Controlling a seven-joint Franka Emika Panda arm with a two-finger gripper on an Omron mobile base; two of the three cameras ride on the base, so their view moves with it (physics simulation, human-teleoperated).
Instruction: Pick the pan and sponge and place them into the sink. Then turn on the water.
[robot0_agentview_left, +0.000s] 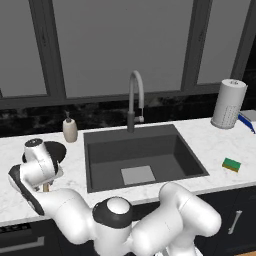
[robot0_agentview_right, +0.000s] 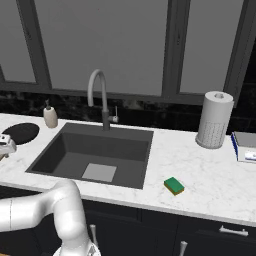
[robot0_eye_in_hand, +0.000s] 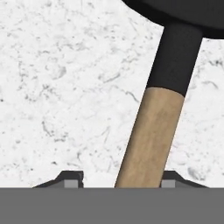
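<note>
The black pan (robot0_agentview_left: 59, 149) lies on the counter left of the sink (robot0_agentview_left: 100, 170), partly hidden by my hand. Its wooden handle (robot0_eye_in_hand: 152, 135) runs down between my fingertips (robot0_eye_in_hand: 71, 179). My gripper (robot0_eye_in_hand: 120, 179) straddles the handle low over the counter. The right tip is at the wood's edge and the left tip stands a little apart, so the jaws are open around the handle. From the left base my gripper (robot0_agentview_left: 45, 183) points down over the handle. The green and yellow sponge (robot0_agentview_left: 231, 164) rests on the counter right of the sink. No water runs from the grey faucet (robot0_agentview_left: 135, 95).
A beige soap dispenser (robot0_agentview_left: 70, 130) stands behind the pan. A white paper towel roll (robot0_agentview_left: 229, 104) stands at the back right, with a flat blue-edged box (robot0_agentview_right: 245, 147) beside it. Dark windows back the counter.
</note>
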